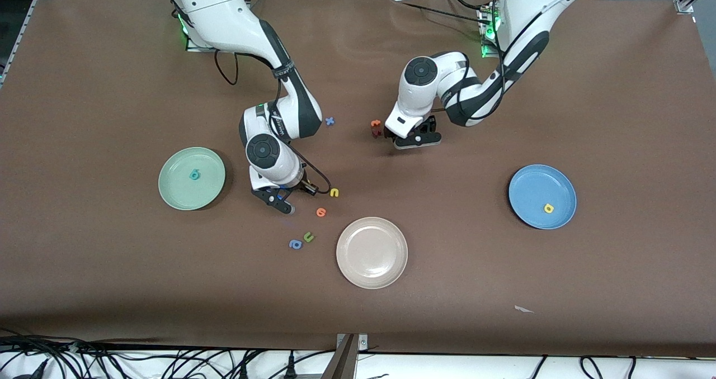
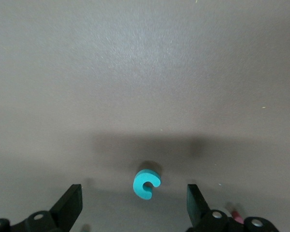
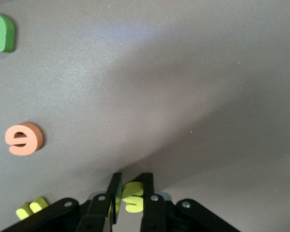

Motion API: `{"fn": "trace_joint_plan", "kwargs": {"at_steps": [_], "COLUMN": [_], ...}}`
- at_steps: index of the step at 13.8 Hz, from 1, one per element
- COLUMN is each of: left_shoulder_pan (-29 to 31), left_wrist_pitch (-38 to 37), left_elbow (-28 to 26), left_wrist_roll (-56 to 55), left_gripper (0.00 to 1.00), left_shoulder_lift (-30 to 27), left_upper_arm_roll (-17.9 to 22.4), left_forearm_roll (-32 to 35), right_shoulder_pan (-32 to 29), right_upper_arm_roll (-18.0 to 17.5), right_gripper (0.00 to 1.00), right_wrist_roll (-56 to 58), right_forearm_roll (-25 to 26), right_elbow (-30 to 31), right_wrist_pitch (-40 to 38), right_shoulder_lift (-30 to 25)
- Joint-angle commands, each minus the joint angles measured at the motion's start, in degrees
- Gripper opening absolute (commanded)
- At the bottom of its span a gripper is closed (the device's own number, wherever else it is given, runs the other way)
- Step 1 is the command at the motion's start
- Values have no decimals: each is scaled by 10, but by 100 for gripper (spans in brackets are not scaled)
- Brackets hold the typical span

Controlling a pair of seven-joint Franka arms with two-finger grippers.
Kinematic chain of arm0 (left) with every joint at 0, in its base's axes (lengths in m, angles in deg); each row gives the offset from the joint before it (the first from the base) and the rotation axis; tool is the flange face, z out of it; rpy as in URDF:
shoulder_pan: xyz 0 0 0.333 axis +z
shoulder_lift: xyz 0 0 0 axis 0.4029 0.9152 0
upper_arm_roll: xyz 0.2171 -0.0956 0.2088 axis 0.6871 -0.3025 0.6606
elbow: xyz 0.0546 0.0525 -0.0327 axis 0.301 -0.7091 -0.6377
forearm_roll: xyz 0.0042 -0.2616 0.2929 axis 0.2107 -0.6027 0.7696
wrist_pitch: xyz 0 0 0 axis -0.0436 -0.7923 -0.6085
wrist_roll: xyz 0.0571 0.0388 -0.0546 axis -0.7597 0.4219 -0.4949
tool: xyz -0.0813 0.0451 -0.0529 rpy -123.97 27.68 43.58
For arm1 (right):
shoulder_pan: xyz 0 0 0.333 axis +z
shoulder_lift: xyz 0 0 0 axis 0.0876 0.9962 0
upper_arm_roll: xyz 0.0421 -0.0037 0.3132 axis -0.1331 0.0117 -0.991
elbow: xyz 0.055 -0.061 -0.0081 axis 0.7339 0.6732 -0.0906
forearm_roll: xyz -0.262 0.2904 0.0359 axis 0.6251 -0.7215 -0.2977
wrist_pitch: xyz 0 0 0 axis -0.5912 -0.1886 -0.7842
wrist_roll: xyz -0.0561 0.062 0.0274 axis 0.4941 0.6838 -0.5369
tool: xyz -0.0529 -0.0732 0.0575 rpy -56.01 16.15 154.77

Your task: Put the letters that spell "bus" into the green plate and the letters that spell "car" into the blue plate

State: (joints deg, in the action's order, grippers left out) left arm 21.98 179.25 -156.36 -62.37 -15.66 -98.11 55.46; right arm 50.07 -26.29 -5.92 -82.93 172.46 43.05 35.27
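The only writing to read is the foam letters themselves. There are three plates: the green plate (image 1: 174, 193), the blue plate (image 1: 530, 184) and a beige plate (image 1: 372, 267).

Eleven letters show across the views. A teal b (image 1: 194, 174) lies in the green plate, near its centre. A yellow a (image 1: 549, 208) lies in the blue plate, toward its 5 o'clock edge.

The right gripper (image 1: 278, 199) is at 3 o'clock from the green plate in the front view. Its fingers (image 3: 147, 193) are clamped on a yellow s (image 3: 132, 195). A yellow u (image 1: 334, 192) lies on the table at 3 o'clock from that gripper. An orange e (image 1: 321, 212) lies at 7 o'clock from the yellow u. A green u (image 1: 308, 236) and a blue a (image 1: 295, 244) lie side by side, at 9 o'clock from the beige plate.

The left gripper (image 1: 417, 138) hangs over the middle of the table, at 12 o'clock from the beige plate. Its jaws stand wide apart with nothing between them. A teal c (image 2: 146, 184) lies flat on the table under the gap, touching neither finger. An orange t (image 1: 375, 124) and a dark red letter (image 1: 376, 133), too small to read, lie at 9 o'clock from this gripper. A blue x (image 1: 330, 121) lies farther toward the right arm's end.
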Motion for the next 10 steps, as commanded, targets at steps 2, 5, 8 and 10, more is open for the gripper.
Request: {"fn": "trace_joint_plan", "kwargs": {"at_steps": [2,5,8,10], "left_shoulder_pan": [-9,-9,-9,-9], "left_wrist_pitch": [2,2,2,2], "left_elbow": [31,33,33,33], "left_wrist_roll": [-41,-42,-41,-41], "left_gripper": [81,56,45,38], "left_shoulder_lift": [41,40,41,41], "left_upper_arm_roll": [4,3,3,4], "left_forearm_roll": [42,41,41,42], "right_shoulder_pan": [-19,-22,-26,-54], "right_upper_arm_roll": [33,112,174,189], "right_gripper": [12,12,12,12], "right_wrist_roll": [71,229,369,467], "right_forearm_roll": [-8,-11,-11,-12], "right_elbow": [-39,-36,-24,3], "right_wrist_pitch": [-102,-196,-243,-245], "right_shoulder_lift": [-18,-32,-33,-33]}}
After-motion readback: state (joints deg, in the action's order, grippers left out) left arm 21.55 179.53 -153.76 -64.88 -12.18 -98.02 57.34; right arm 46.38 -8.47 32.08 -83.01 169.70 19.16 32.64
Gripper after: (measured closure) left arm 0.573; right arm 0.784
